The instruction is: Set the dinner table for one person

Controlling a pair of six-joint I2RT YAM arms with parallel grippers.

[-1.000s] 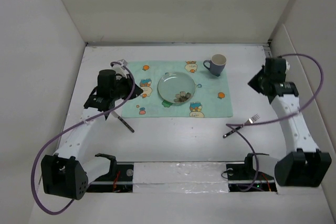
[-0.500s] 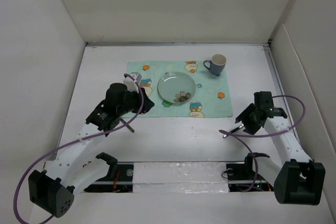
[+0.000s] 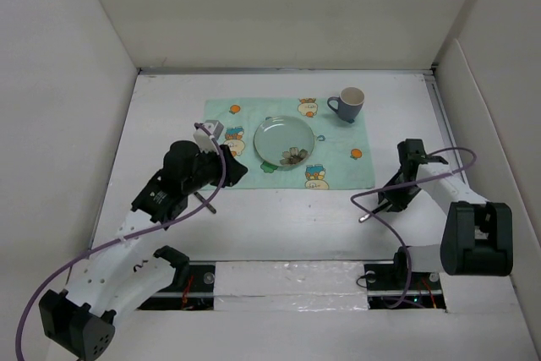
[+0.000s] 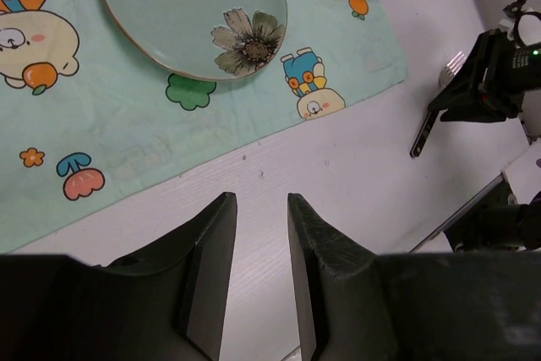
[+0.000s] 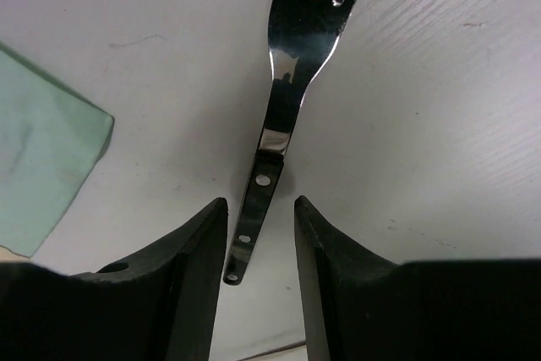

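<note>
The white dinner table (image 3: 287, 226) holds a mint-green placemat (image 3: 338, 166) with a pale green plate (image 3: 286, 141) and a grey mug (image 3: 348, 103) on it. A fork (image 5: 283, 107) with a black handle lies on the table right of the mat. My right gripper (image 5: 260, 209) is open, low over it, with one finger on each side of the handle; in the top view the gripper (image 3: 396, 196) covers most of the fork. My left gripper (image 4: 260, 209) is open and empty above the table near the mat's front edge (image 3: 232, 168). A black-handled knife (image 3: 207, 203) lies partly under the left arm.
White walls close the table on three sides. The left wrist view shows the plate (image 4: 194, 14), the fork (image 4: 425, 128) and the right gripper (image 4: 490, 82) beyond the mat. A corner of the mat (image 5: 42, 150) lies left of the fork.
The right arm has swung down from the back right and its open gripper now straddles the fork handle. The left gripper has moved forward and slightly right, off the mat's left end.
</note>
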